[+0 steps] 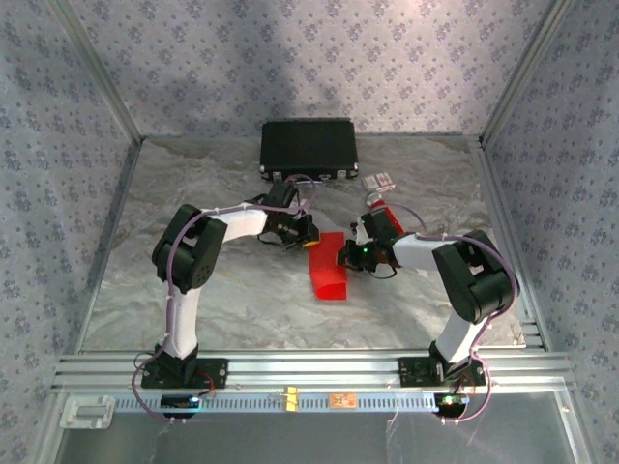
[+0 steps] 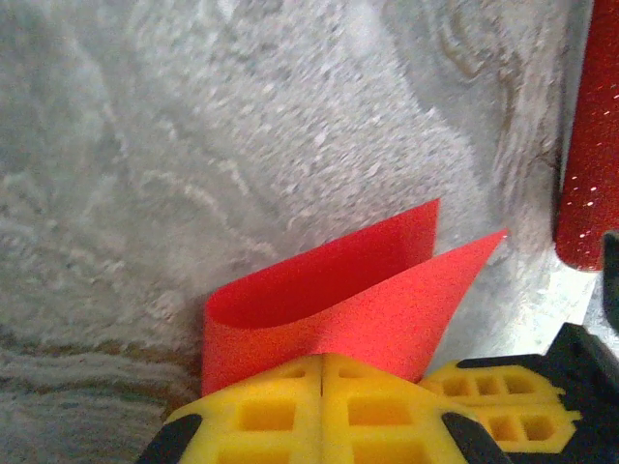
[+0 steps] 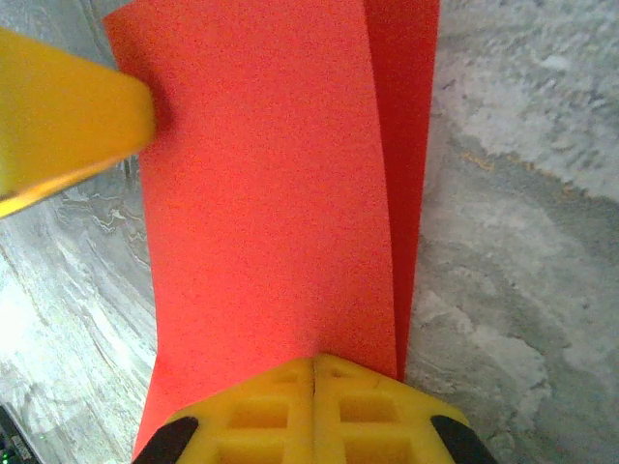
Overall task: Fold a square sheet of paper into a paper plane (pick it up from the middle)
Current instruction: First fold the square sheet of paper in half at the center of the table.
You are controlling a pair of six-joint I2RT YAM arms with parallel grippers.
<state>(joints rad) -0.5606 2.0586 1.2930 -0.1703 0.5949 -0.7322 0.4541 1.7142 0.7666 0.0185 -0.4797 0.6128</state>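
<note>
Since the left gripper [image 2: 322, 375] and right gripper [image 3: 314, 375] are each clamped shut on the square sheet of paper [image 1: 327, 275], it curls doubled between them. Its long axis runs toward the arm bases, and its near end probably touches the bench [image 1: 222, 300].

Top high, wide; wrist views close, sharing sheet [image 2: 338, 300].

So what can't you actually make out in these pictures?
- Top view: small item beside the black case, too small to identify.
- Left wrist view: red tube, cut off by the right edge.
- Right wrist view: red paper runs past the top edge, far end unseen.
</note>
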